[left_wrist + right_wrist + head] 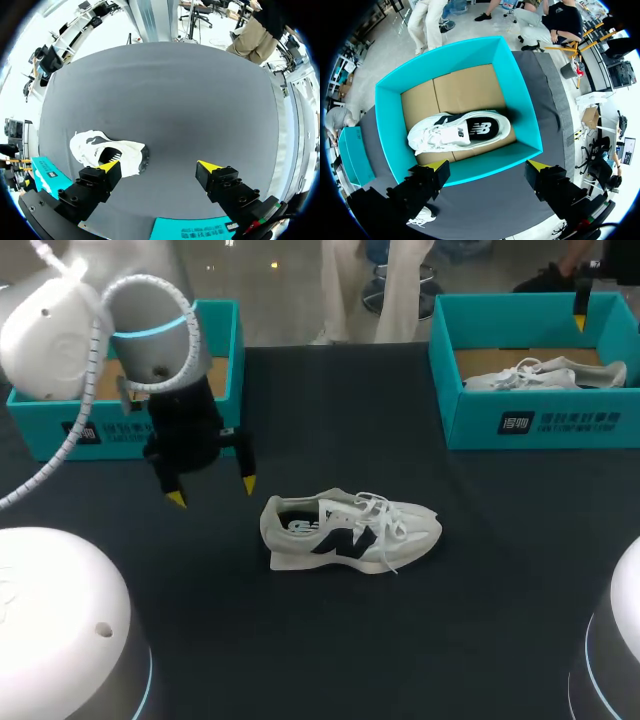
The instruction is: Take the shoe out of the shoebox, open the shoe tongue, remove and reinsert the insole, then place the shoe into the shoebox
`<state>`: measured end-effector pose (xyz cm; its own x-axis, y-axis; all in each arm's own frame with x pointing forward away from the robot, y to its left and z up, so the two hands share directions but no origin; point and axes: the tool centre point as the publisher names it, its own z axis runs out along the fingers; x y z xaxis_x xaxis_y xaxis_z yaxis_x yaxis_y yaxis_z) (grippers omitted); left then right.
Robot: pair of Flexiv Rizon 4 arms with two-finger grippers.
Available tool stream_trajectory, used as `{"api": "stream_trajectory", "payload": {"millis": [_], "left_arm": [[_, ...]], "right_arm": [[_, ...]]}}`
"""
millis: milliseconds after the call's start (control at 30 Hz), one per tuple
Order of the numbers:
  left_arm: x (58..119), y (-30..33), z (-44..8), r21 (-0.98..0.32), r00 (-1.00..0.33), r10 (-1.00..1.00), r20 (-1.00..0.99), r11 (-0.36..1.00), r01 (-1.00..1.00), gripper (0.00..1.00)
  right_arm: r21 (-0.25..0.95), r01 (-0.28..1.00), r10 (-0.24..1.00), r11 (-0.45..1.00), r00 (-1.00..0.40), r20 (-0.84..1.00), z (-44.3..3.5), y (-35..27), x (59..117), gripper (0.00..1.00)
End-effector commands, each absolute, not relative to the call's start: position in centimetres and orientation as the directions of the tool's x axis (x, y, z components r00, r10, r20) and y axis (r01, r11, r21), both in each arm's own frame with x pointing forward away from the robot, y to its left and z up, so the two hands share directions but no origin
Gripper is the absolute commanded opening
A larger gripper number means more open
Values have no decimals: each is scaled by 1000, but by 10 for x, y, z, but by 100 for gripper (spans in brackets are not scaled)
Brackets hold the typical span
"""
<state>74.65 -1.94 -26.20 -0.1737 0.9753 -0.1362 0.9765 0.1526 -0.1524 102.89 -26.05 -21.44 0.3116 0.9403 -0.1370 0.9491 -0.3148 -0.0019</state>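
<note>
While the shoe (350,532) sits mid-way across the counter (500,590), left tool (212,492) hangs near its heel, fingers apart, empty.
Right tool (486,165), fingers also apart, is over the shoebox (390,130); only its wrist view shows the second shoe (460,131) inside whole. Left arm half hides another box (215,340).
</note>
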Motion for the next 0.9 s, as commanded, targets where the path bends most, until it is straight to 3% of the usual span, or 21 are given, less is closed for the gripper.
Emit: {"api": "stream_trajectory", "payload": {"millis": [33,667,767,900], "left_arm": [[715,31,-267,-113,-370,831,-415,357,927,100],[715,31,-267,-113,-370,831,-415,357,927,100],[725,40,-262,-307,-551,714,-432,458,834,100],[729,58,-264,-484,-688,585,-431,493,723,100]], "right_arm": [[-2,949,940,-316,312,-138,-214,-260,1029,100],[-2,949,940,-316,312,-138,-214,-260,1029,100],[-2,949,940,-316,312,-138,-214,-260,1029,100],[-2,949,940,-316,312,-138,-214,-260,1029,100]]}}
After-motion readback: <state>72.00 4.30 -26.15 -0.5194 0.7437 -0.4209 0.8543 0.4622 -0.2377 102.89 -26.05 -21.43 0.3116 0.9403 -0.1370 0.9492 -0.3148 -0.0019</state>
